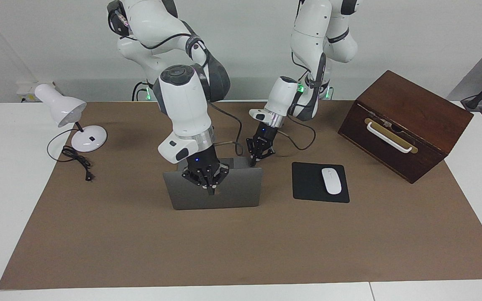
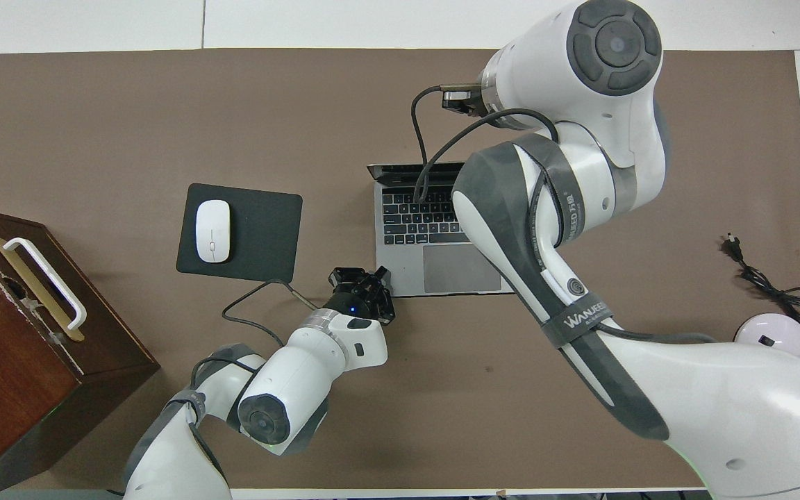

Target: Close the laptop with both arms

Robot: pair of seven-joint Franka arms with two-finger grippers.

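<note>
The laptop (image 1: 214, 189) stands open mid-mat, beside the mouse pad (image 1: 320, 182). The right gripper (image 1: 211, 190) is in the air beyond the outer face of the lid, fingers clenched on nothing. The left gripper (image 1: 254, 161) is at the base's corner nearest the robots, clenched too, empty. The lid should be pushed slowly toward the keyboard while the base is pinned, so sliding is avoided.

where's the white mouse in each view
Facing view: the small white oval mouse lies on the black rectangular mouse pad, lower right of centre.
Overhead view: same mouse, left of centre.
Shared landmark: the open silver-grey laptop beside the pad.
</note>
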